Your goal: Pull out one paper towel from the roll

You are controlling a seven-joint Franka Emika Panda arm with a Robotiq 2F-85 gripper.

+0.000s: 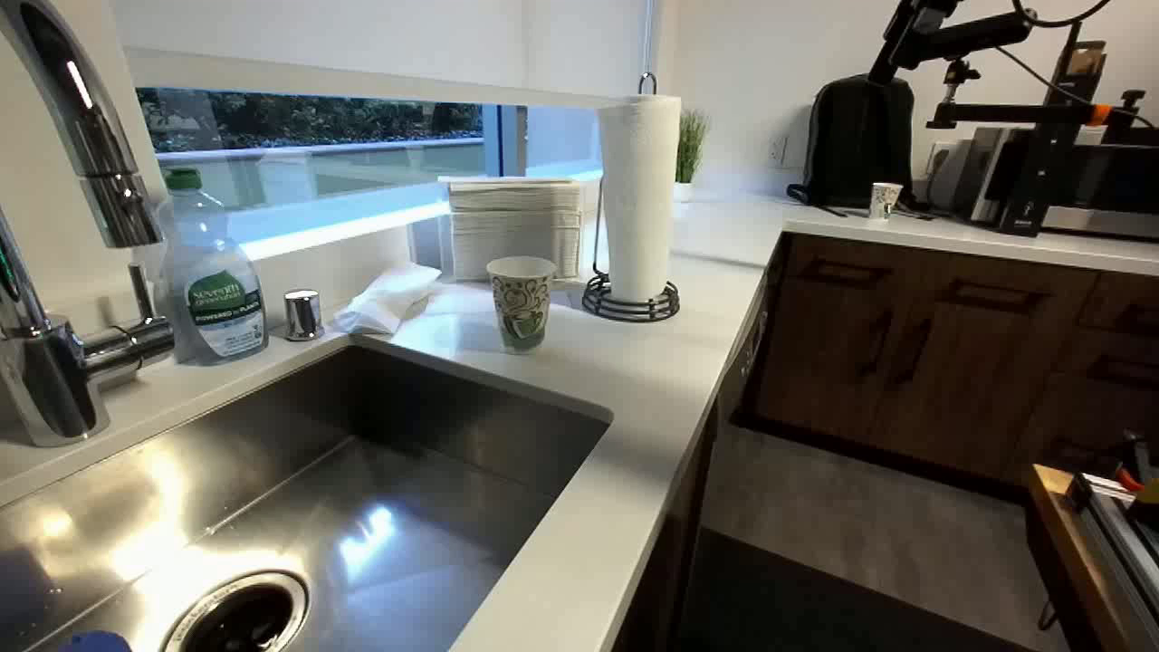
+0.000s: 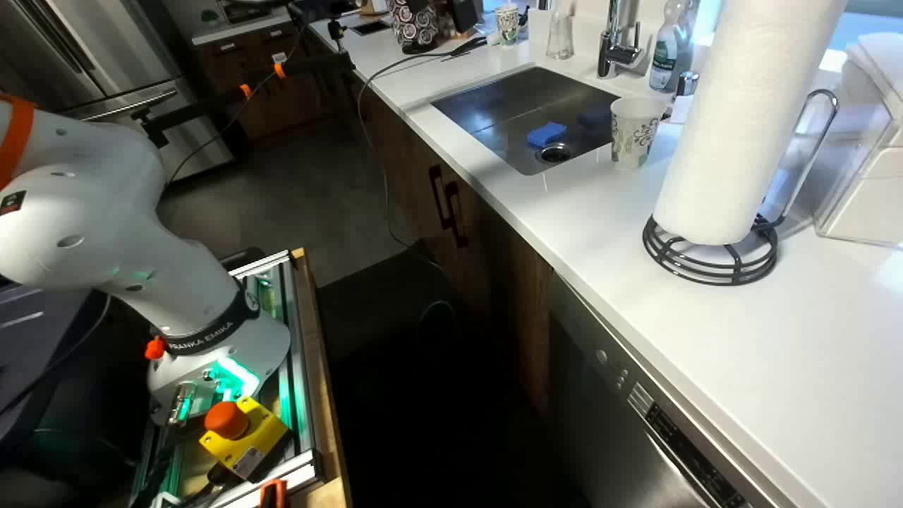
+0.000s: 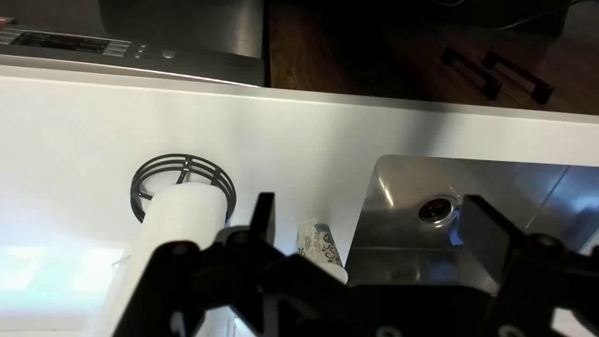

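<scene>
The roll (image 1: 638, 199) is a tall white cylinder upright on a dark wire holder (image 1: 631, 306) on the counter. The roll also shows in an exterior view (image 2: 748, 120), and in the wrist view (image 3: 175, 229), where my gripper partly covers it. A separate paper towel sheet cannot be made out on it. My gripper (image 3: 368, 203) is open, with nothing between its fingers. In the wrist view it is over the counter and sink side, its left finger just right of the roll and holder base. The gripper is at the top right of one exterior view and out of view in the other.
A patterned paper cup (image 1: 522, 303) stands beside the roll near the sink (image 1: 435, 498). A clear box of stacked white napkins (image 1: 516, 226) is behind the roll. A crumpled white paper (image 1: 389, 299), soap bottle (image 1: 213, 281) and faucet (image 1: 54, 380) line the sink's back.
</scene>
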